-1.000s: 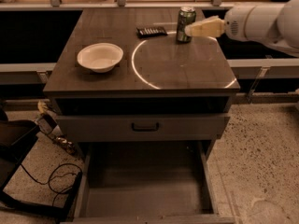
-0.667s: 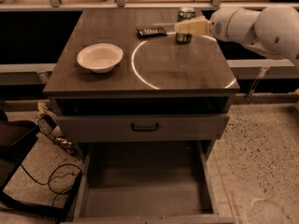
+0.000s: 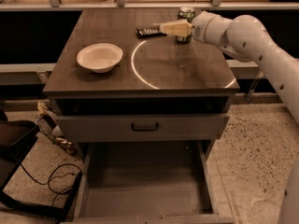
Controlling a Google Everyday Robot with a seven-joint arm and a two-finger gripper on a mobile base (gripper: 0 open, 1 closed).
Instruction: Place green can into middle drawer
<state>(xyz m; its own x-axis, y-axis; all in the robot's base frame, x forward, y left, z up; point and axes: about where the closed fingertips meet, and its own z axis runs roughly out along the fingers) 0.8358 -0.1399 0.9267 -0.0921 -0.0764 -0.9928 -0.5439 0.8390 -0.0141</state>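
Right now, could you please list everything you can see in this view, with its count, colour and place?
green can: one, green with a silver top, back right of the cabinet top, partly behind the claw
bowl: one, white, left side of the cabinet top
flat object: one, dark, back of the top, left of the green can
cabinet: one, dark brown top and grey front, centre
shut drawer: one, grey with a dark handle, below the top
open drawer: one, grey, lowest, pulled out
cable: one, black, floor at lower left
arm: one, white, reaching in from the right
claw: one, pale yellow, at the green can
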